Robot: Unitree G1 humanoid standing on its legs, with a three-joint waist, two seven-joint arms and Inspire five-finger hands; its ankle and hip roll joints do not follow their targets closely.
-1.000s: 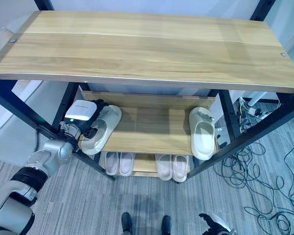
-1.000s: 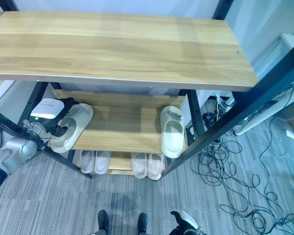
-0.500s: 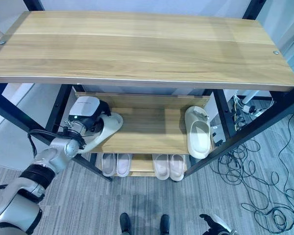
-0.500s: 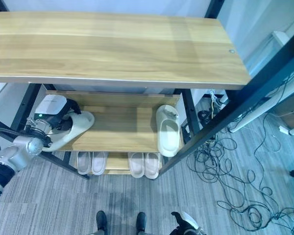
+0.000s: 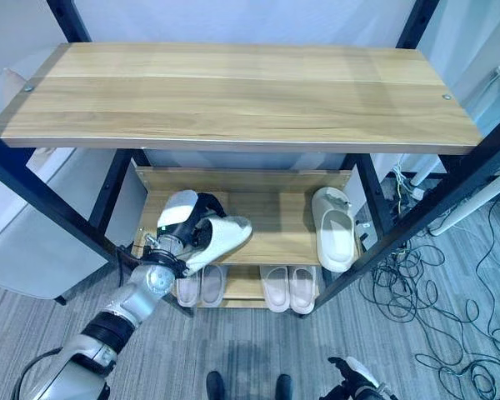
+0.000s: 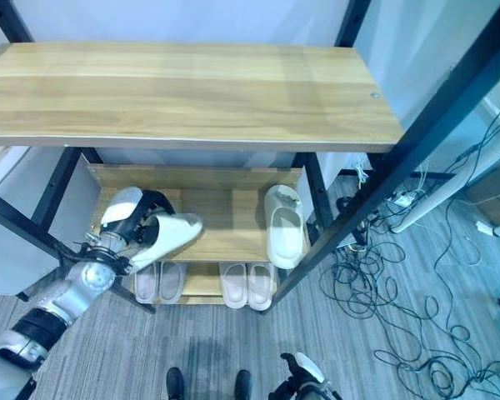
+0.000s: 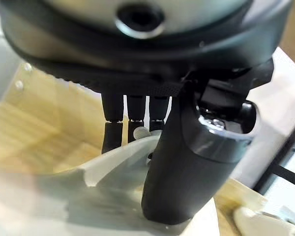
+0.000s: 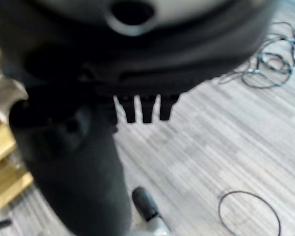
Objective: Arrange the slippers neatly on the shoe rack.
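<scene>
My left hand (image 5: 183, 227) is shut on a cream slipper (image 5: 223, 237) and holds it over the left half of the rack's middle shelf (image 5: 275, 212), toe pointing right. In the left wrist view the thumb (image 7: 187, 162) presses on the slipper (image 7: 54, 201) and the fingers (image 7: 113, 130) curl behind its strap. The matching cream slipper (image 5: 334, 238) lies at the shelf's right end, toe towards the back. My right hand (image 8: 73, 167) hangs low over the carpet with relaxed fingers and holds nothing.
A wide wooden top shelf (image 5: 233, 92) overhangs the middle shelf. Two pairs of pale pink slippers (image 5: 200, 285) (image 5: 289, 288) stand on the bottom shelf. Black frame posts (image 5: 50, 208) flank the rack. Loose cables (image 5: 450, 333) lie on the floor to the right.
The camera has shifted. My left hand has carried the cream slipper from the shelf's left edge towards the middle, turning its toe to the right.
</scene>
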